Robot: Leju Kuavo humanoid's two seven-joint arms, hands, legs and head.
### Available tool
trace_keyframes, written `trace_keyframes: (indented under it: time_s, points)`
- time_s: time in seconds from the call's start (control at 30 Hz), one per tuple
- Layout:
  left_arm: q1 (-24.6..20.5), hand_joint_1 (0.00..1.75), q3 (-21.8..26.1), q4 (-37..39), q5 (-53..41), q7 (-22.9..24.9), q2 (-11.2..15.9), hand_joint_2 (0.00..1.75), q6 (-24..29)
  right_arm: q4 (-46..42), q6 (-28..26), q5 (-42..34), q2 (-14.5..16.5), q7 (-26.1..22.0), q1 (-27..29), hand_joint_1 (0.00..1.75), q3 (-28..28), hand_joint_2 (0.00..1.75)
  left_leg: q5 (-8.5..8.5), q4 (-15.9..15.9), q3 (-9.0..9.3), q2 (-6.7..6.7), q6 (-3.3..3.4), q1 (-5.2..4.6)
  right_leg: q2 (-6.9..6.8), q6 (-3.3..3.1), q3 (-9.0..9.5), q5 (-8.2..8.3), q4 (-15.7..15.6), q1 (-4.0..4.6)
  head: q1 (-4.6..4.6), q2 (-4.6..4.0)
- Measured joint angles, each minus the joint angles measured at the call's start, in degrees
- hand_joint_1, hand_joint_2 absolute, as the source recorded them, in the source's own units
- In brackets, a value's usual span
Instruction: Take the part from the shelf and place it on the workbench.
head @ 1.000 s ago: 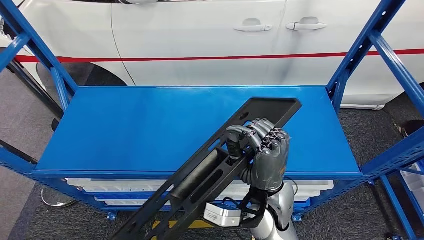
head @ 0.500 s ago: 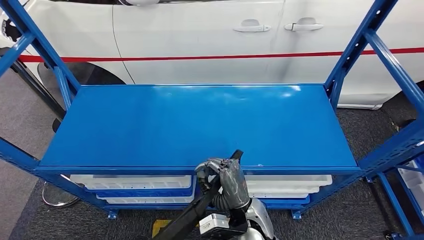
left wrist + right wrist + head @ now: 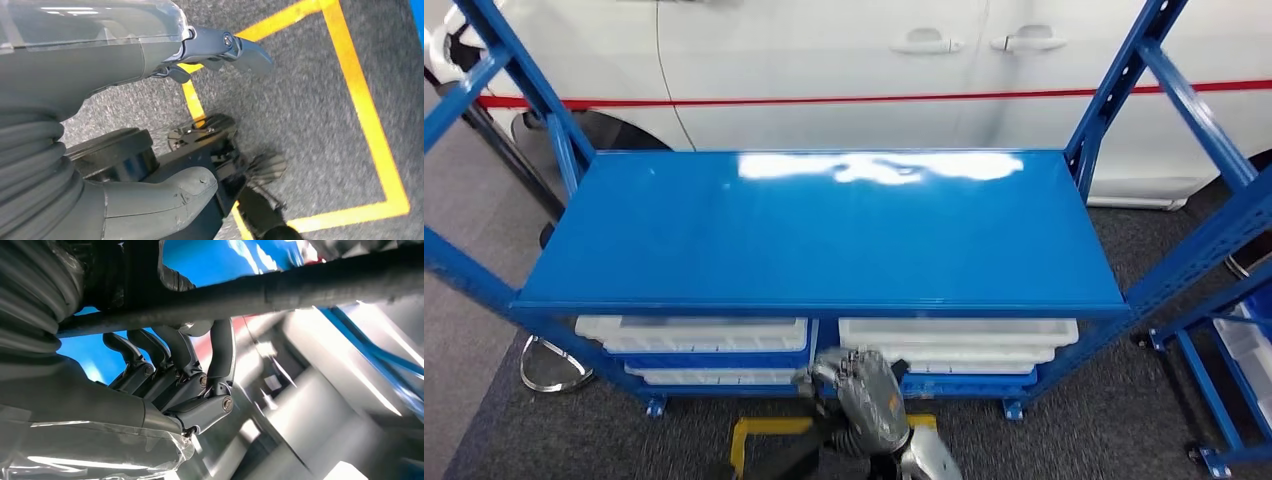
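Observation:
The black slotted part is a long flat bar, and just a short dark stretch of it shows at the bottom edge of the head view, below the shelf front. My right hand grips it, low and in front of the blue shelf. In the right wrist view the fingers curl over the part's dark bar. My left hand hangs over the floor with thumb and fingers apart and nothing in it.
The shelf's blue top deck is bare, with blue uprights at its corners. White bins sit on the level below. A white car stands behind. Yellow floor tape marks the grey carpet beneath me.
The right hand has pulled the part off the shelf top and lowered it below the front edge. The whole picture has shifted, so the camera has moved back.

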Motion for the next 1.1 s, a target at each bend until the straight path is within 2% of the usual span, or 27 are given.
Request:
trace_keyframes:
  time_s: [0.07, 0.1, 0.13, 0.2, 0.23, 0.27, 0.3, 0.33, 0.37, 0.43, 0.47, 0.53, 0.57, 0.6, 0.63, 0.7, 0.73, 0.77, 0.8, 0.83, 0.87, 0.9, 0.93, 0.97, 1.03, 1.07, 1.1]
  points:
    - [-0.4, 0.0, -0.7, 0.0, -0.9, 0.5, -0.2, 1.75, -0.9, -1.6, -0.5, 3.1, 0.5, 2.1, -4.0, 1.75, -1.4, 1.75, 1.43, -0.2, -0.68, 0.2, 0.72, 0.14, 0.13, 0.6, -0.47, 0.3, 0.0, -0.09, 0.02, 0.0]
    - [-0.7, 0.0, -1.1, 0.0, -1.3, 0.8, -0.3, 1.75, -1.3, -2.1, -0.5, 4.5, 0.6, 3.2, -6.4, 1.75, -2.3, 1.75, 2.28, -0.4, -1.23, 0.38, 1.16, 0.25, 0.19, 0.82, -1.03, -0.97, 0.9, -0.13, 0.03, 0.0]
    - [-1.1, 0.0, -1.5, 0.0, -1.5, 0.9, -0.5, 1.75, -1.6, -2.6, -0.5, 5.7, 0.8, 4.4, -9.0, 1.75, -3.4, 1.75, 3.18, -0.5, -1.98, 0.55, 1.55, 0.36, 0.25, 1.0, -1.9, -3.4, 3.0, -0.16, 0.04, 0.0]
    - [-1.8, 0.0, -2.1, 0.0, -1.9, 1.1, -0.8, 1.75, -2.1, -3.3, 0.1, 7.8, 1.2, 6.4, -14.0, 1.75, -5.2, 1.75, 4.66, -0.5, -3.86, 0.74, 1.99, 0.28, 0.26, 1.29, -3.81, -9.37, 10.0, -0.24, 0.05, 0.0]
    - [-2.1, 0.0, -2.4, 0.0, -1.9, 1.1, -0.9, 1.75, -2.3, -3.6, 0.4, 8.7, 1.3, 7.0, -15.9, 1.75, -5.8, 1.75, 5.36, -0.4, -4.82, 0.77, 1.98, 0.26, 0.27, 1.46, -4.34, -11.11, 13.5, -0.26, 0.04, 0.0]
    - [-2.2, 0.0, -2.6, 0.0, -2.0, 1.2, -1.0, 1.75, -2.3, -3.8, 0.6, 9.4, 1.4, 7.5, -17.3, 1.75, -6.2, 1.75, 5.99, -0.3, -5.73, 0.81, 1.91, 0.27, 0.26, 1.6, -4.2, -11.46, 15.7, -0.29, 0.04, 0.0]
    - [-2.4, 0.0, -2.8, 0.0, -2.0, 1.2, -1.0, 1.75, -2.4, -4.0, 0.7, 9.9, 1.4, 7.8, -18.4, 1.75, -6.4, 1.75, 6.57, -0.1, -6.62, 0.83, 1.79, 0.3, 0.25, 1.7, -3.16, -10.64, 16.1, -0.36, 0.04, 0.0]
    - [-2.5, 0.0, -3.0, 0.0, -2.1, 1.2, -1.0, 1.75, -2.4, -4.1, 0.7, 10.4, 1.5, 8.2, -19.3, 1.75, -6.5, 1.75, 7.07, 0.2, -7.5, 0.84, 1.62, 0.34, 0.24, 1.76, -1.15, -9.27, 14.6, -0.47, 0.04, 0.0]
    - [-2.6, 0.0, -3.1, 0.0, -2.1, 1.2, -1.0, 1.75, -2.4, -4.4, 0.7, 10.8, 1.6, 8.6, -20.1, 1.75, -6.5, 1.75, 7.46, 0.5, -8.28, 0.82, 1.4, 0.37, 0.24, 1.79, 1.69, -8.13, 11.4, -0.61, 0.04, 0.0]
    - [-2.8, 0.0, -3.3, 0.0, -2.1, 1.2, -1.0, 1.75, -2.4, -4.9, 0.7, 11.7, 1.9, 9.4, -21.9, 1.75, -6.5, 1.75, 8.12, 1.4, -9.67, 0.76, 0.81, 0.23, 0.39, 1.61, 7.02, -8.2, 3.9, -0.62, 0.03, 0.0]
    - [-3.0, 0.0, -3.3, 0.0, -2.1, 1.2, -1.0, 1.75, -2.3, -5.1, 0.7, 12.3, 2.0, 9.8, -22.7, 1.75, -6.5, 1.75, 8.49, 1.7, -10.11, 0.74, 0.44, 0.16, 0.48, 1.37, 8.35, -8.71, 1.6, -0.52, 0.02, 0.0]
    - [-3.1, 0.0, -3.5, 0.0, -2.1, 1.4, -1.0, 1.75, -2.3, -5.5, 0.8, 13.3, 2.2, 10.4, -23.8, 1.75, -6.4, 1.75, 9.38, 1.7, -10.63, 0.69, -0.33, 0.24, 0.57, 0.47, 8.3, -8.75, 0.5, -0.22, 0.02, 0.0]
    - [-3.0, 0.0, -3.5, 0.0, -2.0, 1.5, -1.0, 1.75, -2.2, -5.6, 0.9, 13.8, 2.3, 10.7, -24.2, 1.75, -6.4, 1.75, 9.25, 1.9, -10.93, 0.65, -0.68, 0.38, 0.45, -0.08, 7.9, -8.23, 0.3, -0.21, 0.02, 0.0]
    - [-3.0, 0.0, -3.5, 0.0, -2.0, 1.5, -0.9, 1.75, -2.2, -5.8, 0.9, 14.3, 2.4, 11.0, -24.5, 1.75, -6.4, 1.75, 8.12, 2.7, -11.43, 0.62, -1.0, 0.52, 0.33, -0.69, 7.37, -7.61, 0.2, -0.2, 0.01, 0.0]
    - [-2.9, 0.0, -3.5, 0.0, -2.0, 1.6, -0.9, 1.75, -2.2, -5.9, 1.0, 14.8, 2.6, 11.3, -24.8, 1.75, -6.4, 1.75, 6.01, 4.4, -12.14, 0.58, -1.31, 0.63, 0.21, -1.22, 6.7, -6.92, 0.1, -0.25, 0.01, 0.0]
    - [-2.8, 0.0, -3.5, 0.0, -2.0, 1.7, -0.9, 1.75, -2.2, -6.2, 1.2, 15.6, 2.9, 11.7, -25.3, 1.75, -6.3, 1.75, 0.2, 10.7, -13.85, 0.58, -1.74, 0.74, 0.08, -1.77, 5.08, -5.6, 0.1, -0.13, -0.01, 0.0]
    - [-2.8, 0.0, -3.5, 0.0, -2.0, 1.7, -0.9, 1.75, -2.2, -6.3, 1.3, 15.9, 3.0, 11.9, -25.4, 1.75, -6.2, 1.75, -1.76, 14.1, -14.42, 0.58, -1.85, 0.76, 0.02, -1.84, 4.21, -4.95, 0.2, -0.01, -0.01, 0.0]
    - [-2.8, 0.0, -3.5, 0.0, -2.0, 1.7, -0.9, 1.75, -2.2, -6.4, 1.3, 16.2, 3.0, 12.0, -25.5, 1.75, -6.1, 1.75, -2.48, 16.7, -14.49, 0.58, -1.87, 0.76, -0.03, -1.87, 3.3, -4.31, 0.3, 0.11, 0.0, 0.0]
    - [-2.8, 0.0, -3.5, 0.0, -2.0, 1.7, -0.8, 1.75, -2.2, -6.4, 1.4, 16.4, 3.0, 12.2, -25.6, 1.75, -6.1, 1.75, -1.83, 17.6, -13.73, 0.58, -1.77, 0.74, -0.07, -1.85, 2.39, -3.68, 0.4, 0.21, 0.0, 0.0]
    - [-2.8, 0.0, -3.5, 0.0, -2.0, 1.7, -0.8, 1.75, -2.2, -6.4, 1.4, 16.6, 3.0, 12.3, -25.6, 1.75, -6.0, 1.75, -0.35, 16.6, -12.05, 0.58, -1.58, 0.7, -0.1, -1.81, 1.55, -3.08, 0.5, 0.29, 0.0, 0.0]
    - [-2.8, 0.0, -3.6, 0.0, -2.1, 1.7, -0.8, 1.75, -2.2, -6.5, 1.3, 16.8, 3.1, 12.4, -25.6, 1.75, -6.0, 1.75, 1.14, 13.9, -9.41, 0.55, -1.26, 0.6, -0.11, -1.74, 0.81, -2.51, 0.5, 0.34, -0.01, 0.0]
    - [-2.9, 0.0, -3.6, 0.0, -2.1, 1.7, -0.8, 1.75, -2.2, -6.6, 1.3, 17.1, 3.1, 12.5, -25.6, 1.75, -6.0, 1.75, 1.68, 9.9, -6.32, 0.54, -0.83, 0.41, -0.11, -1.61, 0.24, -1.96, 0.6, 0.4, -0.01, 0.0]
    - [-3.0, 0.0, -3.6, 0.0, -2.1, 1.6, -0.8, 1.75, -2.2, -6.8, 1.3, 17.2, 3.1, 12.6, -25.7, 1.75, -5.9, 1.75, 1.45, 5.8, -3.42, 0.53, -0.45, 0.22, -0.14, -1.41, -0.13, -1.44, 0.6, 0.41, 0.0, 0.0]
    - [-3.1, 0.0, -3.6, 0.0, -2.2, 1.6, -0.8, 1.75, -2.2, -6.9, 1.3, 17.3, 3.1, 12.7, -25.7, 1.75, -5.9, 1.75, 0.93, 2.6, -1.48, 0.51, -0.12, 0.0, -0.2, -1.15, -0.3, -0.88, 0.5, 0.37, 0.0, 0.0]
    - [-3.2, 0.0, -3.6, 0.0, -2.2, 1.6, -0.8, 1.75, -2.2, -7.1, 1.3, 17.4, 3.3, 12.9, -25.9, 1.75, -5.7, 1.75, 0.68, -0.2, -0.41, 0.52, 0.4, -0.32, -0.32, -0.45, -0.33, 0.36, -0.1, 0.21, 0.01, 0.0]
    - [-3.1, 0.0, -3.7, 0.0, -2.2, 1.6, -0.8, 1.75, -2.2, -7.1, 1.3, 17.4, 3.3, 12.9, -25.9, 1.75, -5.5, 1.75, 1.45, -0.5, -0.67, 0.6, 0.71, -0.23, -0.34, -0.11, -0.35, 0.69, -0.4, 0.17, 0.01, 0.0]
    - [-3.1, 0.0, -3.7, 0.0, -2.2, 1.6, -0.8, 1.75, -2.3, -7.2, 1.2, 17.4, 3.4, 12.9, -25.9, 1.75, -5.4, 1.75, 2.27, -1.0, -0.91, 0.71, 1.11, -0.11, -0.26, 0.22, -0.58, 0.12, -0.2, 0.16, 0.02, 0.0]
